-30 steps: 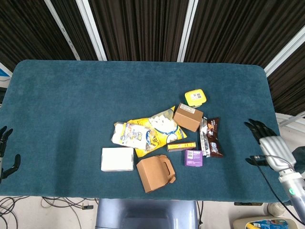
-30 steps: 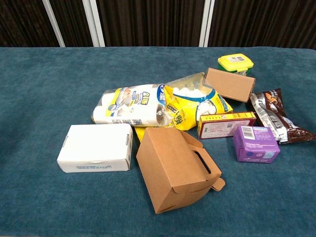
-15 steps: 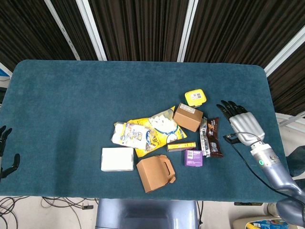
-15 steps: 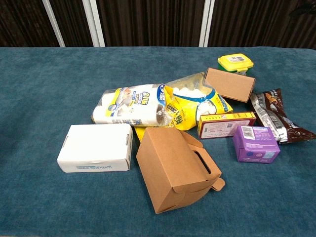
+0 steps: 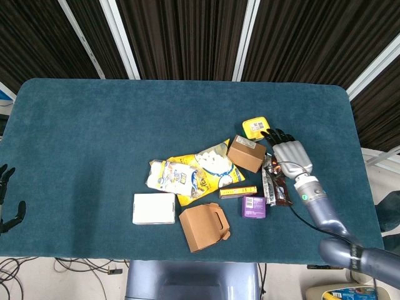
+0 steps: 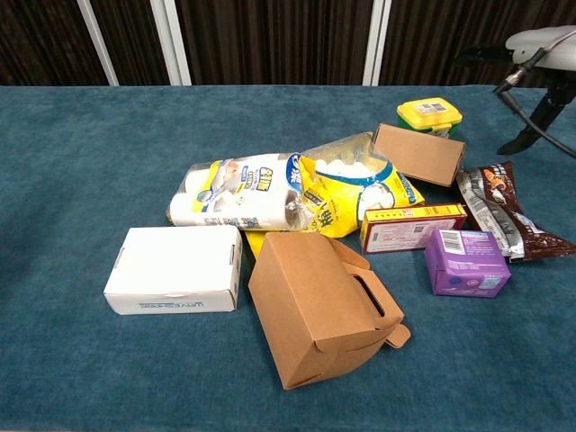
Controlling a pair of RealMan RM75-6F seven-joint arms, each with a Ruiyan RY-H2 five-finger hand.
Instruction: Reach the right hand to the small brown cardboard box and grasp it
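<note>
The small brown cardboard box (image 5: 246, 153) (image 6: 418, 153) lies right of the table's middle, leaning on a yellow snack bag (image 5: 211, 164). My right hand (image 5: 289, 156) hovers just right of the box with its fingers spread, holding nothing and not touching the box. It hangs above a dark chocolate packet (image 5: 279, 184). In the chest view only part of this hand (image 6: 544, 49) shows, at the top right corner. My left hand (image 5: 6, 200) stays open at the far left edge, off the table.
A yellow lidded tub (image 5: 256, 127) sits just behind the small box. A larger brown handled carton (image 5: 203, 227), a white box (image 5: 154, 208), a purple box (image 5: 254, 207), a thin red box (image 5: 237, 191) and a tissue pack (image 5: 172, 176) crowd the teal table (image 5: 94, 125).
My right hand has swung in from the table's right edge, leftward and away from me, to just beside the small brown box. The objects and the left hand have not moved.
</note>
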